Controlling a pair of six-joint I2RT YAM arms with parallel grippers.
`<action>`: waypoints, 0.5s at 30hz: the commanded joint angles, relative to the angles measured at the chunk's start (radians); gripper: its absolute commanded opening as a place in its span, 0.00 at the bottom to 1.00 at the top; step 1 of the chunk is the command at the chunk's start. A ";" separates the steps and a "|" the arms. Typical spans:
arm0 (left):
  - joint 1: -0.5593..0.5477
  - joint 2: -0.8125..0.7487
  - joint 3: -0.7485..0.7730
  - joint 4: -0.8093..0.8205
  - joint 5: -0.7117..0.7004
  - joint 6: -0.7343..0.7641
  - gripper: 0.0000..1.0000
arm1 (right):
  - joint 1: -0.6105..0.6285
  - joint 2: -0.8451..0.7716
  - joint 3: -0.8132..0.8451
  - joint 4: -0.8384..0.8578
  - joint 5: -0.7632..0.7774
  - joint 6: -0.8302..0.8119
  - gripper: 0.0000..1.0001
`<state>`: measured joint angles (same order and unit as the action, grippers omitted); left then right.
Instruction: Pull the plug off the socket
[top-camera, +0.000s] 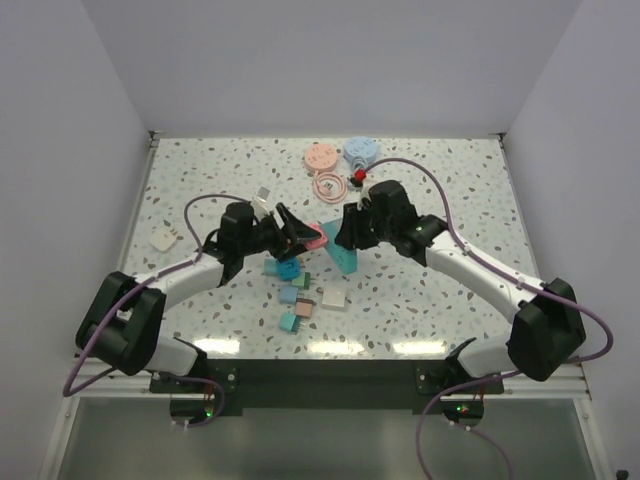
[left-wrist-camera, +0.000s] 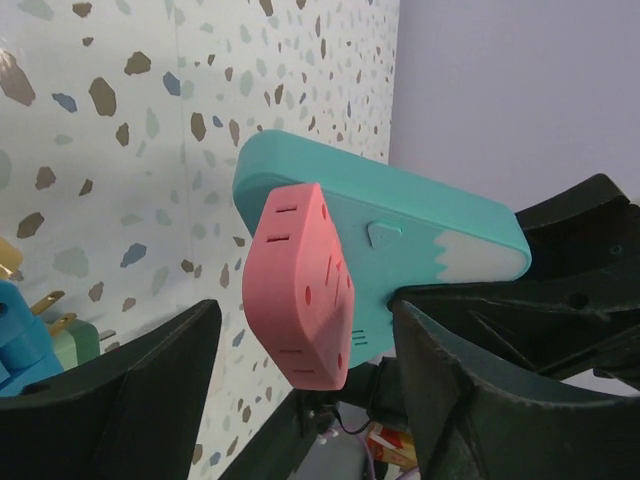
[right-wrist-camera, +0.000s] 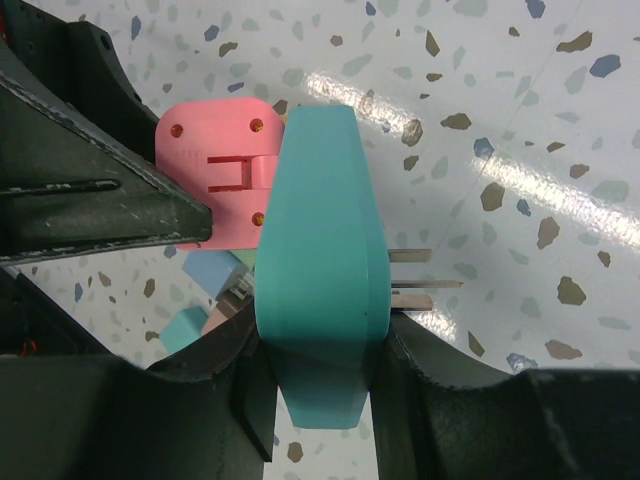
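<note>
Right gripper (right-wrist-camera: 320, 350) pinching the teal socket block (right-wrist-camera: 320, 250) over the table (top-camera: 450, 190), left gripper (left-wrist-camera: 305, 335) spread either side of the pink plug (left-wrist-camera: 300, 290) seated at the block's ten o'clock in the top view; advised: close squarely on the plug's flanks, draw straight toward nine o'clock without twisting; no container shows.

Speckled tabletop (top-camera: 200, 170), plain lavender walls (top-camera: 320, 60)

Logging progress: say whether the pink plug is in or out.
In: pink plug sits flush against the teal socket, no gap showing between them.
</note>
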<state>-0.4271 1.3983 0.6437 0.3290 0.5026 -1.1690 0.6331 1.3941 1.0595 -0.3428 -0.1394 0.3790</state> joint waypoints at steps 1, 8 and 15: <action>-0.013 0.034 0.016 0.140 0.020 -0.080 0.72 | 0.022 -0.037 0.005 0.120 0.038 0.026 0.00; -0.013 0.053 0.033 0.170 0.014 -0.087 0.17 | 0.043 -0.023 -0.003 0.123 0.084 0.011 0.00; -0.010 -0.033 -0.031 0.116 -0.019 -0.084 0.00 | 0.043 0.022 0.042 -0.059 0.488 0.046 0.00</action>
<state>-0.4347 1.4467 0.6415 0.4271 0.4934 -1.2652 0.6994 1.3964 1.0595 -0.3061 0.0181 0.4011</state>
